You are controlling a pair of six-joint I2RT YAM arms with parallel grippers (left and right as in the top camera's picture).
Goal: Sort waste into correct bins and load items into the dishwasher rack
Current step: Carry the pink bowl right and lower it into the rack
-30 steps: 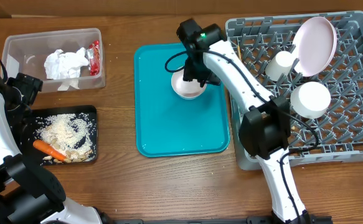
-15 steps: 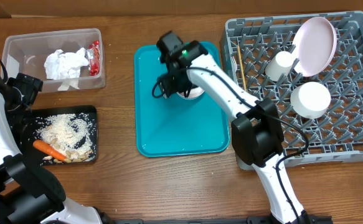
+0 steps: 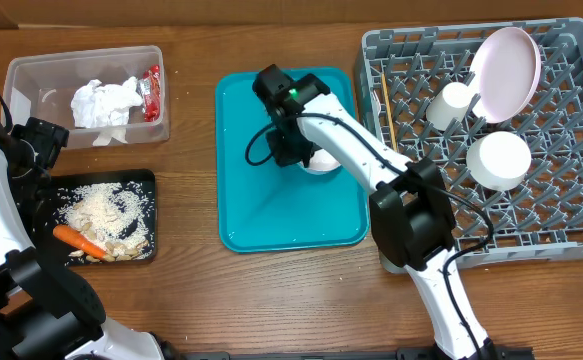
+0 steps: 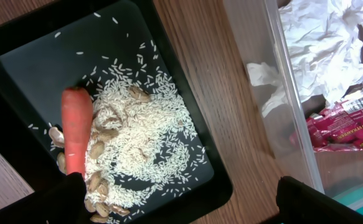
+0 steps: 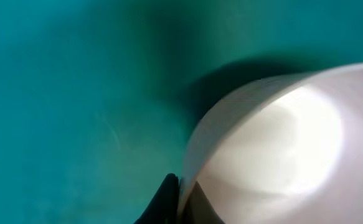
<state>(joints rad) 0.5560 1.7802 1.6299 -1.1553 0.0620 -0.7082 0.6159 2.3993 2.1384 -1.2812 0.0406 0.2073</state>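
My right gripper (image 3: 293, 150) is over the teal tray, shut on the rim of a small white bowl (image 3: 322, 161). The right wrist view shows both fingertips (image 5: 169, 190) pinching the wall of the bowl (image 5: 281, 137). My left gripper (image 4: 187, 205) hangs open above the black tray (image 4: 25, 50), which holds the carrot (image 4: 76, 127) and rice scraps (image 4: 141, 149). The clear tub (image 3: 31, 75) contains the napkin (image 3: 106, 100) and red wrapper (image 3: 152, 92). In the grey rack (image 3: 571, 230) stand the plate (image 3: 506, 70), a cup (image 3: 451, 105), another bowl (image 3: 498, 160) and the wooden stick (image 3: 383, 105).
The teal tray (image 3: 271, 220) lies between the bins and the rack, its right edge close against the rack's left wall. My left arm (image 3: 31, 145) sits between the tub and the black tray (image 3: 141, 180) at the table's left edge.
My right gripper swung left around the bowl, came down at its left rim and shut on it. The bowl has shifted slightly to the right. The left arm has not moved.
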